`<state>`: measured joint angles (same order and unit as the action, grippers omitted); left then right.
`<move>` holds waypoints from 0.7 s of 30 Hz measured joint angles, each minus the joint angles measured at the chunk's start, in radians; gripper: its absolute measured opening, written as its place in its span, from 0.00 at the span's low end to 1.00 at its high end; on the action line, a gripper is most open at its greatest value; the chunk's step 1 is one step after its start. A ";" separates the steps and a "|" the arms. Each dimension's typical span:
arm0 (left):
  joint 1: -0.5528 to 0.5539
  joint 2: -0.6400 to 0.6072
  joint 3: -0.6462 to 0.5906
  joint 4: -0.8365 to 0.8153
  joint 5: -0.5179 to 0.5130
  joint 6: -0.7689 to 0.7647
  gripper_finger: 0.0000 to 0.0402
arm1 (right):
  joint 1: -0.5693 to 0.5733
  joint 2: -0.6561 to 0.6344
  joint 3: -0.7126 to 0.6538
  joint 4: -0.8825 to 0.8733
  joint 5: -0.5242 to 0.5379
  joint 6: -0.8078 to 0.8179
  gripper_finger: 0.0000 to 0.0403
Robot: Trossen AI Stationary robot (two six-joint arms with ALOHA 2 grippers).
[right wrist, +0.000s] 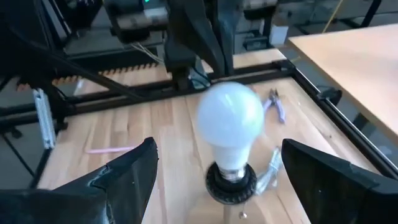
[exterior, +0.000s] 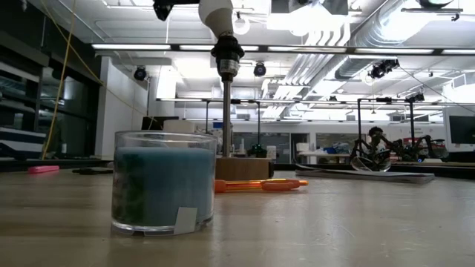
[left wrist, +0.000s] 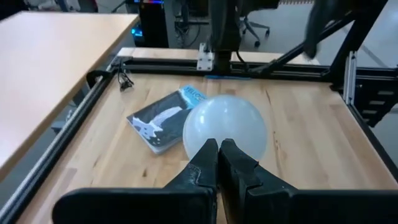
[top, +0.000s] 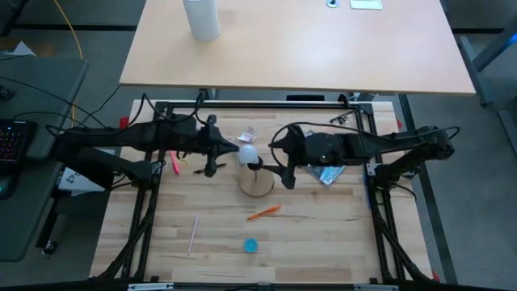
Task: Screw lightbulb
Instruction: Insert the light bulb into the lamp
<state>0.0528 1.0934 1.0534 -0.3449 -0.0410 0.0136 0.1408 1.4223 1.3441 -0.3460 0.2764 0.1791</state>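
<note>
The white lightbulb (top: pixel 248 152) stands upright with its screw base in the black socket (right wrist: pixel 231 179). The socket tops a thin post (exterior: pixel 225 119) on the round wooden base (top: pixel 257 183). The bulb also shows in the low view (exterior: pixel 218 13) and both wrist views (left wrist: pixel 225 127) (right wrist: pixel 230 118). My left gripper (top: pixel 235 149) is shut, at the bulb's left side. My right gripper (top: pixel 273 164) is open, its two fingers (right wrist: pixel 134 171) standing wide on either side of the bulb and socket without touching them. My left gripper's shut fingertips (left wrist: pixel 219 152) lie against the bulb's round glass (left wrist: pixel 214 134), on the side facing the table's left. The fingers come in about level from the table's left. The bulb stays upright in its socket.
A blue candle glass (top: pixel 251 245) stands near the front edge. An orange pen (top: pixel 264 212) and a pink straw (top: pixel 193 233) lie in front of the wooden base. A booklet (top: pixel 329 174) lies under the right arm. A large white cylinder (top: pixel 201 18) stands on the far table.
</note>
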 joint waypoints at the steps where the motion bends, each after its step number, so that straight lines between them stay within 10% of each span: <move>1: 0.000 -0.004 0.000 0.000 0.000 0.010 0.00 | -0.009 0.005 0.000 -0.003 0.002 -0.004 0.82; 21: -0.002 0.016 0.000 0.036 0.039 0.096 0.00 | -0.091 0.099 -0.001 0.069 -0.182 -0.030 0.82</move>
<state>0.0505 1.1097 1.0534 -0.3094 -0.0022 0.1094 0.0498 1.5214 1.3430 -0.2768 0.0940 0.1493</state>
